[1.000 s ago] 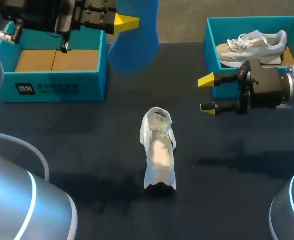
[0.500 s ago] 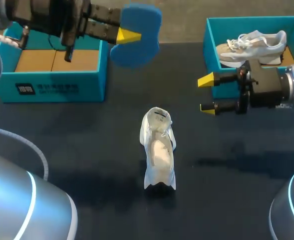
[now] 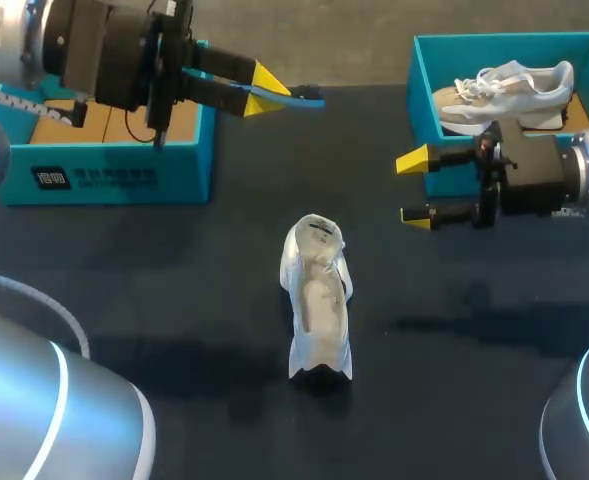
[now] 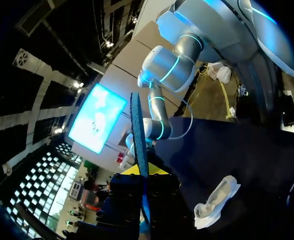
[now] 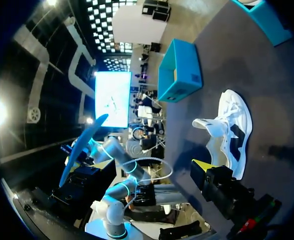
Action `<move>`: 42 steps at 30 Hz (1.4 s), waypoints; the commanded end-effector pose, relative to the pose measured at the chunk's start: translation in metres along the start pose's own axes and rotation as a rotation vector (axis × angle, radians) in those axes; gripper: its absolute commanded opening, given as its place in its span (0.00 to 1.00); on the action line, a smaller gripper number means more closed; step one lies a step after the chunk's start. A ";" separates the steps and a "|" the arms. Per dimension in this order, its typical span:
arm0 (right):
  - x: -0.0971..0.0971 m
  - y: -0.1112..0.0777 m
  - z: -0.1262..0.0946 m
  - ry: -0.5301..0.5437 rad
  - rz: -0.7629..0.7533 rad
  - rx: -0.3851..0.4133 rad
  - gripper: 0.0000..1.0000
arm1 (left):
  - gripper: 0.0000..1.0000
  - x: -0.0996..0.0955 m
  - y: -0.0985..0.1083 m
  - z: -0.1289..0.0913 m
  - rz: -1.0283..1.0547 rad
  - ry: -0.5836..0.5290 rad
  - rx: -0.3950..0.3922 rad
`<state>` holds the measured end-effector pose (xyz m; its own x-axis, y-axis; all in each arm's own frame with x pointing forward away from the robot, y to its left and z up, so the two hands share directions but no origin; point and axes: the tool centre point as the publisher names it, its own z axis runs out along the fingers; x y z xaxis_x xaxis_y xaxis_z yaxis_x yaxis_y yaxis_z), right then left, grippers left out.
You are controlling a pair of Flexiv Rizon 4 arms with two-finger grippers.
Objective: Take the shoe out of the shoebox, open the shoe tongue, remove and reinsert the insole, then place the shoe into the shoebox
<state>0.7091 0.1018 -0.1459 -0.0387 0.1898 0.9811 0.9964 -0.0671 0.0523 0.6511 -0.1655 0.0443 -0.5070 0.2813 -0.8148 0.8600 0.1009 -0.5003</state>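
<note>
Left arm: entered from the head view's upper left corner and lay nearly level above the left shoebox, fingers directed toward the worktop's far middle.
Left gripper: fingers were clamped together on the insole, which ran between them in the left wrist view.
Insole: blue, held edge-on in the air beyond the left shoebox's right wall, well above the worktop.
Right arm: came in from the right, level, its wrist just in front of the right shoebox, fingers directed toward the middle.
Right gripper: fingers stood wide apart, with nothing between them.
Shoe: white, resting on the worktop's middle, tongue pulled open, apart from both grippers and both boxes.
Left shoebox: teal, at the far left; bare cardboard floor showed inside.
Right shoebox: teal, at the far right; it held a second shoe, grey and white, lying on its side.
Worktop: dark, carrying both boxes and the white shoe.
</note>
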 end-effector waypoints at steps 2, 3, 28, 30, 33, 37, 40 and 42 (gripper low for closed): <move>0.000 -0.001 0.001 -0.002 0.001 -0.001 1.00 | 0.00 0.005 -0.002 -0.001 0.002 -0.009 -0.004; 0.000 -0.001 0.001 -0.002 0.001 -0.001 1.00 | 0.00 0.005 -0.002 -0.001 0.002 -0.009 -0.004; 0.000 -0.001 0.001 -0.002 0.001 -0.001 1.00 | 0.00 0.060 0.048 0.011 0.507 -0.029 0.028; 0.000 -0.001 0.001 -0.002 0.001 -0.001 1.00 | 0.00 0.060 0.048 0.011 0.507 -0.029 0.028; 0.000 -0.001 0.001 -0.002 0.001 -0.001 1.00 | 0.00 0.063 0.052 0.016 0.562 -0.034 0.063; 0.000 -0.001 0.001 -0.002 0.001 -0.001 1.00 | 0.00 0.078 0.063 0.020 0.694 -0.001 0.064; 0.000 -0.001 0.001 -0.002 0.001 -0.001 1.00 | 0.00 0.089 0.070 0.020 0.757 -0.006 0.057; 0.000 -0.001 0.001 -0.002 0.001 -0.001 1.00 | 0.00 0.097 0.081 0.021 0.761 0.004 0.038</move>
<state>0.7088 0.1017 -0.1456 -0.0383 0.1912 0.9808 0.9964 -0.0670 0.0520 0.6679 -0.1526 -0.0669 0.2214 0.2742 -0.9358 0.9700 -0.1607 0.1824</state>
